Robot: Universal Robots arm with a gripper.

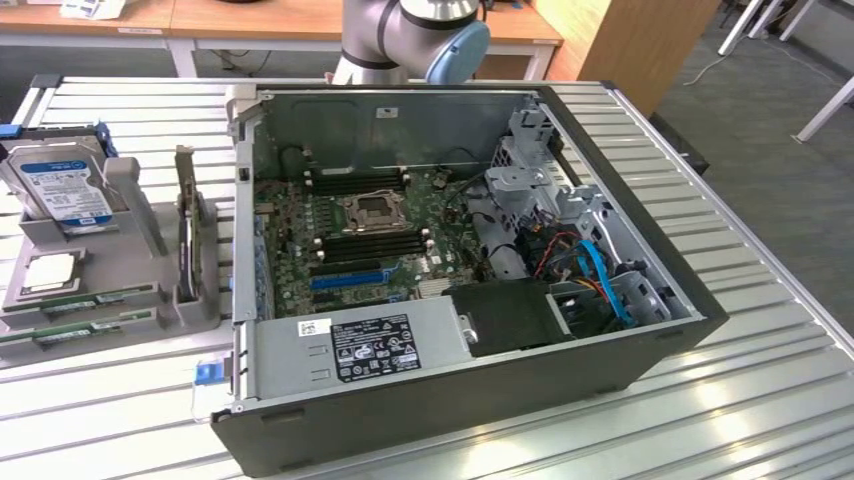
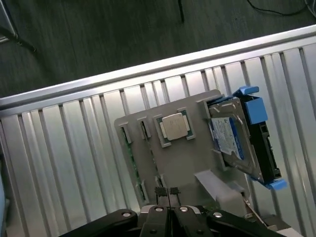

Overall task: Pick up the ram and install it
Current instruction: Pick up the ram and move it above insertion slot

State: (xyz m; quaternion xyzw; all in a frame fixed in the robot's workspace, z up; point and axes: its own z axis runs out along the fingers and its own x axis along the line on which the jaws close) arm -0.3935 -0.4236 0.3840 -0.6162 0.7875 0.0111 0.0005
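I'm on the approach: my gripper (image 2: 167,191), jaws shut and empty, hovers over the grey holder (image 2: 182,163) beside the ram (image 1: 83,299), and a grasp needs them opened and lined along it.

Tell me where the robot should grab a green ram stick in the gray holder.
Probably its long top edge, near the middle, coming straight down from above. The ram stick seems to stand on edge in a slot of the gray holder, so only that thin edge is free to pinch across.

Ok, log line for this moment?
gripper: shut, nothing held | position: over gray holder | ram: in holder, not yet picked | computer case: open
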